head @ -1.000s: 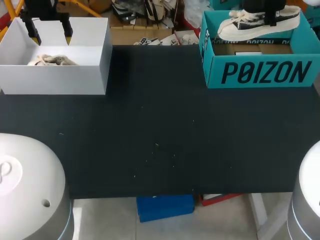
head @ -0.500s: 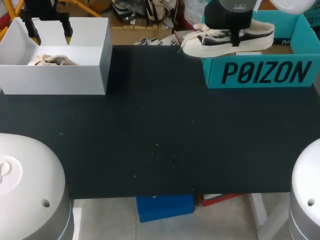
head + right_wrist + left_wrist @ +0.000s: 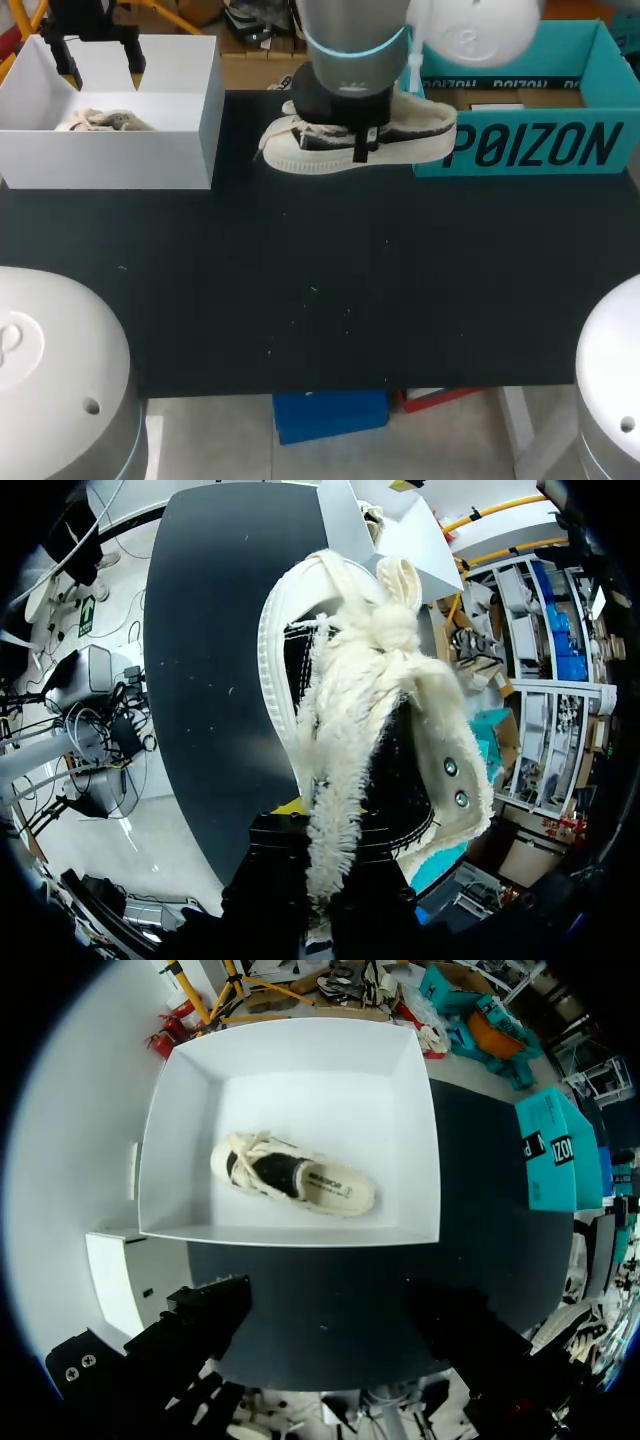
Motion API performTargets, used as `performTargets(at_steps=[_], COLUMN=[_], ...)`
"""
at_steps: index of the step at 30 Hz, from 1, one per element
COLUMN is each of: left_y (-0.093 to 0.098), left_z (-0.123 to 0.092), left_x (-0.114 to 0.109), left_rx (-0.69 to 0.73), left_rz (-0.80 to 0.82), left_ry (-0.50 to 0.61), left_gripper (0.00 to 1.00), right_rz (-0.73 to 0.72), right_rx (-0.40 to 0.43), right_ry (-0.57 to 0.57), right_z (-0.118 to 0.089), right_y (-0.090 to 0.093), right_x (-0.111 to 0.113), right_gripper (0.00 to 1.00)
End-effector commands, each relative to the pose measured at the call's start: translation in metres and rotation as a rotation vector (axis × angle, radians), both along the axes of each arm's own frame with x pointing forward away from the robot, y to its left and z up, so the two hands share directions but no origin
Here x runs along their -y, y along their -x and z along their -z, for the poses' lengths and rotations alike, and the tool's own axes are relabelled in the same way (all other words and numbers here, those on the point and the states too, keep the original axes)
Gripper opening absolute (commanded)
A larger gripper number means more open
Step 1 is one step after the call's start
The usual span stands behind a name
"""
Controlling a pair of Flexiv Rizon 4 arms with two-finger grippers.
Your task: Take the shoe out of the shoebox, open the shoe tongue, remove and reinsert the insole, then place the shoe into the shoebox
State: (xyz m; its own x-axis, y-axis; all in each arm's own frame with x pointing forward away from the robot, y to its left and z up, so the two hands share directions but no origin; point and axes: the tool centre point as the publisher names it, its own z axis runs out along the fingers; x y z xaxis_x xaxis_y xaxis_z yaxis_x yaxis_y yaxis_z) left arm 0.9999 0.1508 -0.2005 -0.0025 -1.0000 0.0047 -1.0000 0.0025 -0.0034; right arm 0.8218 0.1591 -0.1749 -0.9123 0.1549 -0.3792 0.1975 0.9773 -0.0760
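Note:
A black shoe with a cream sole and laces point(image 3: 300, 152) hangs over the table's far middle, just left of the teal shoebox point(image 3: 530, 145). My right gripper point(image 3: 362, 142) comes down on it from above and is shut on its upper. In the right wrist view the shoe point(image 3: 370, 700) stretches ahead of the gripper point(image 3: 320, 880), toe away, laces bunched. My left gripper point(image 3: 100, 62) stands open above the white box point(image 3: 110, 160). Straight under it, in the left wrist view, a second cream shoe point(image 3: 295, 1175) lies inside the white box point(image 3: 420, 1150).
The dark table point(image 3: 320, 290) spreads in front of both boxes. The white box stands at its far left corner, the teal shoebox at the far right with its top open. My two arm bases point(image 3: 50, 380) fill the near corners.
My right arm has carried the shoe from above the teal shoebox leftward, out over the table. The left arm and the white box have stayed put.

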Motion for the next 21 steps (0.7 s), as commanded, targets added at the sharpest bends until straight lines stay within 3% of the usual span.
performTargets(at_steps=[1, 13, 21], left_y=[0.0, 0.0, 0.0], left_z=[0.0, 0.0, 0.0], left_x=[0.0, 0.0, 0.0], left_rx=[-0.002, -0.002, -0.002], left_rz=[-0.001, -0.001, -0.001], left_ry=[-0.002, -0.002, -0.002], left_gripper=[1.0, 1.0, 1.0], right_rz=[0.045, 0.016, -0.04], right_rx=[0.007, 0.036, 0.034], right_ry=[0.071, -0.002, -0.066], right_z=[0.033, 0.096, 0.138], right_y=[0.009, 0.016, 0.015], right_x=[-0.038, -0.077, -0.088], right_gripper=[0.0, 0.0, 0.0])
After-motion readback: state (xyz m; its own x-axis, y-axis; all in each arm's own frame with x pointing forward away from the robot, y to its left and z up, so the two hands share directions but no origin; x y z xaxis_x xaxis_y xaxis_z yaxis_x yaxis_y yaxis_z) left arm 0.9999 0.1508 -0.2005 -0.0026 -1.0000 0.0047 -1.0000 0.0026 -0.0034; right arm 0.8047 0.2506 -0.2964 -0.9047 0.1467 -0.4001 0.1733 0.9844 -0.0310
